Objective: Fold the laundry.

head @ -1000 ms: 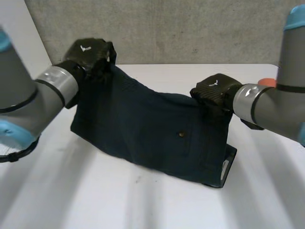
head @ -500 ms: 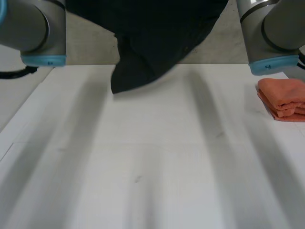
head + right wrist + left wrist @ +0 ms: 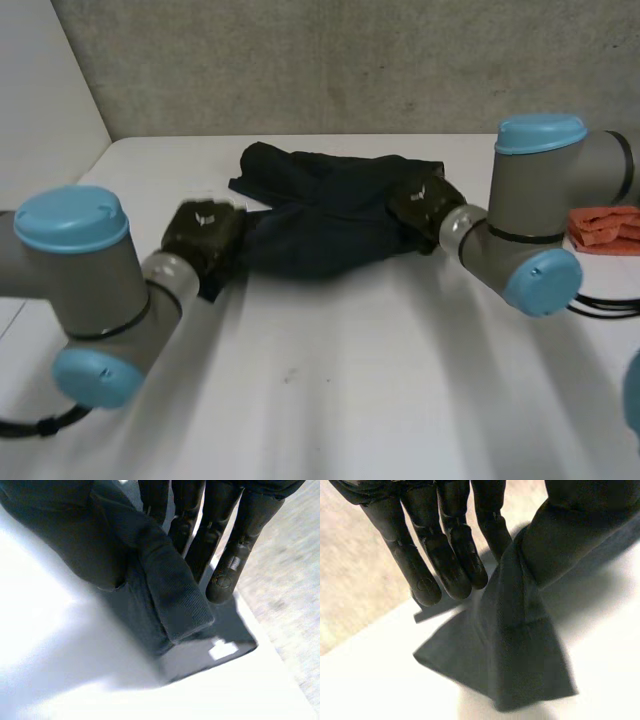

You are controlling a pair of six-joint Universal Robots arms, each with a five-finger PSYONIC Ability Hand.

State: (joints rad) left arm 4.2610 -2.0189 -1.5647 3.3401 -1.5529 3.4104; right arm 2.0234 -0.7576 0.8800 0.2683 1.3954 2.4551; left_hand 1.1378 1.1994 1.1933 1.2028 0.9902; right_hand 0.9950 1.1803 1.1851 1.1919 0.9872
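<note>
The dark navy garment (image 3: 320,215) is lying bunched on the bench (image 3: 350,400), stretched between your two arms toward the far side. Your left robot hand (image 3: 205,232) is gripping one end, its straight fingers (image 3: 445,555) seemingly pinching cloth against the thumb, with a loose corner hanging just above the surface. Your right robot hand (image 3: 420,203) is clamping the other end the same way, a thick fold sitting right beside its fingers (image 3: 230,555).

I judge that you are spreading it flat for folding. Try drawing both ends apart evenly so the crumpled middle is smoothing out, then lowering them together, clear of the folded orange cloth (image 3: 605,228) beyond the right arm.

A small white tag (image 3: 222,650) is showing at the garment's corner near the right fingertips. I am reading no writing on it.
</note>
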